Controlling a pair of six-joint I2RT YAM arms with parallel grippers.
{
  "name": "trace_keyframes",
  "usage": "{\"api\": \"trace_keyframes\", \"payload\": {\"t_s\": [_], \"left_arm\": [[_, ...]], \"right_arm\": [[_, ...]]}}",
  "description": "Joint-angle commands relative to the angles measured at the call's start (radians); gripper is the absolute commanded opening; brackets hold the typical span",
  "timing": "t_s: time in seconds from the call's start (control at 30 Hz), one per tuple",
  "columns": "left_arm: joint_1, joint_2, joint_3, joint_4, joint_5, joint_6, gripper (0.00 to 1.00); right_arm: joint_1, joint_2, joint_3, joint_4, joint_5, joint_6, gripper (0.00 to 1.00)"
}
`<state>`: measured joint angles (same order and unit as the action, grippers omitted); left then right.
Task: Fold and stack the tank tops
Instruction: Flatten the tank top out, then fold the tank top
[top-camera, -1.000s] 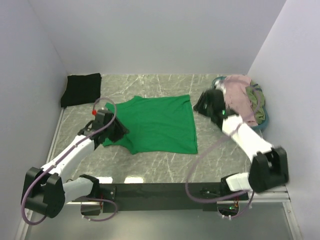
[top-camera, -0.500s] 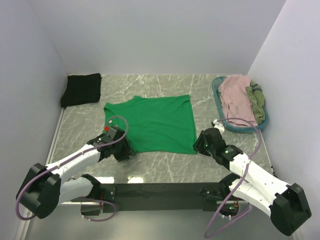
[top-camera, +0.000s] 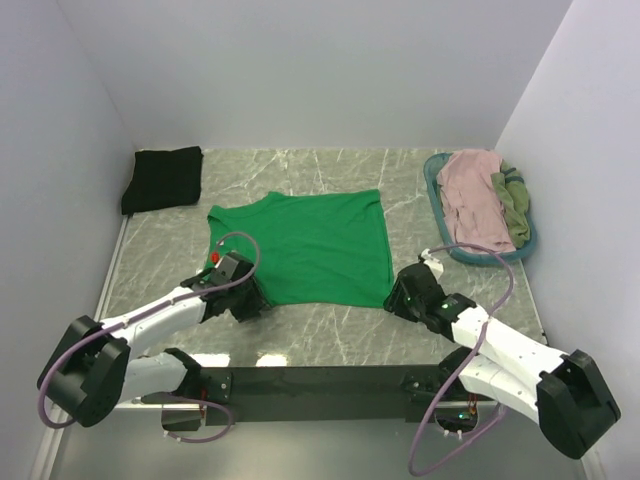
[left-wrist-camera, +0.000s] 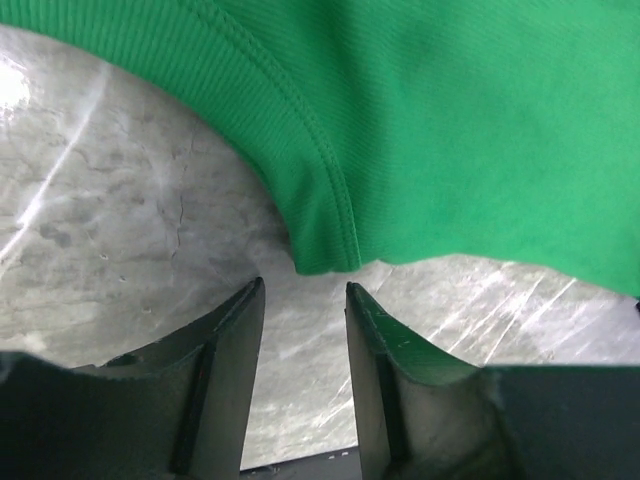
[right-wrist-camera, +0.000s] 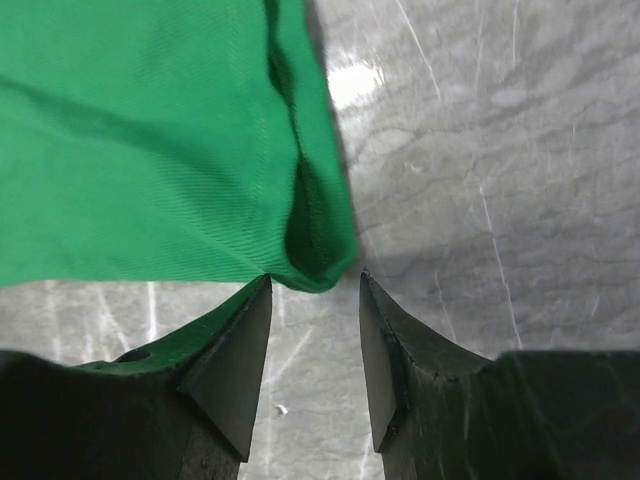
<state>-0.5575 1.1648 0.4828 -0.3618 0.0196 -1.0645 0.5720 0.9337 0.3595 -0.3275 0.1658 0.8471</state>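
On my left wrist feed, the left gripper (left-wrist-camera: 300, 285) has its jaws apart with bare marble showing in the gap. Nothing is pinched between them. Just past the tips lies a pointed corner of the green tank top (left-wrist-camera: 450, 120), where a curved, stitched edge ends. I can't tell whether the tips touch the cloth.

On my right wrist feed, the right gripper (right-wrist-camera: 315, 280) is also parted and grips nothing. A folded-under corner of the green top (right-wrist-camera: 130, 130) sits right at the mouth of the gap, level with the fingertips.

From the overhead camera, the green tank top (top-camera: 320, 245) is spread flat in the middle of the table (top-camera: 330, 330). The left gripper (top-camera: 245, 300) is low at its near-left corner and the right gripper (top-camera: 400, 295) is low at its near-right corner. Both arms reach in from the near side of the garment.

The black tank top (top-camera: 163, 178) lies as a folded bundle beyond the green one's far-left corner, well apart from it. To the right of the green top, and clear of it, is the teal basket (top-camera: 432, 185). A dusty pink top (top-camera: 468, 190) is heaped in the basket, with an olive one (top-camera: 512, 200) on the side farther from the green top.
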Motion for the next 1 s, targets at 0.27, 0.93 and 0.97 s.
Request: {"api": "trace_keyframes", "payload": {"t_s": [0.27, 0.93, 0.97], "left_arm": [[-0.021, 0.072, 0.031, 0.026, -0.099, -0.003, 0.46], [-0.053, 0.110, 0.034, -0.025, -0.130, 0.005, 0.01], [-0.051, 0.105, 0.033, -0.037, -0.129, 0.003, 0.01]], "right_arm": [[0.012, 0.065, 0.028, 0.021, 0.087, 0.044, 0.23], [0.014, 0.011, 0.148, -0.126, 0.156, -0.013, 0.00], [0.014, 0.007, 0.150, -0.136, 0.161, -0.014, 0.00]]}}
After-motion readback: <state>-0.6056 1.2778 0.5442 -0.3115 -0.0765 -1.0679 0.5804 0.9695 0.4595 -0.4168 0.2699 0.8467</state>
